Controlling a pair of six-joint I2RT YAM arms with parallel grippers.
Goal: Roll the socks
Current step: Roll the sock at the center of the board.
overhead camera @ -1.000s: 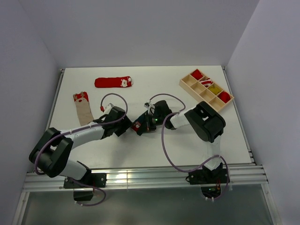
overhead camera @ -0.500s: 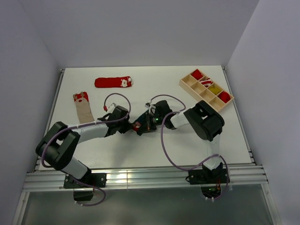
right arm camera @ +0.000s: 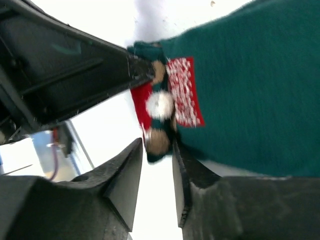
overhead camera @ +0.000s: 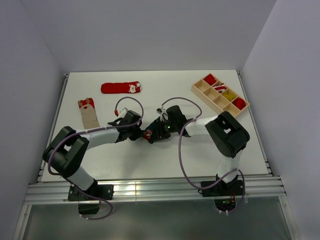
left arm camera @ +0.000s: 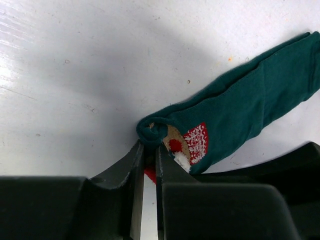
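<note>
The dark green sock (left arm camera: 240, 105) lies flat on the white table, its cuff end curled over beside a white-and-red figure (left arm camera: 192, 145). My left gripper (left arm camera: 149, 150) is shut on that curled cuff edge, and a bit of red shows between its jaws. My right gripper (right arm camera: 157, 150) is open at the same cuff from the other side, with the figure's end (right arm camera: 159, 141) loose between its fingertips. In the top view both grippers (overhead camera: 145, 133) meet mid-table and hide most of this sock. A red sock (overhead camera: 121, 88) and a beige sock (overhead camera: 89, 114) lie flat at the back left.
A wooden compartment tray (overhead camera: 202, 89) stands at the back right, with red and yellow items in its compartments. The left gripper's black body (right arm camera: 70, 65) fills the upper left of the right wrist view, close to my right fingers.
My left gripper has slid right to the green sock's cuff and shut on it. My right gripper has opened, letting go of the cuff, and its forearm has swung out to the right.
</note>
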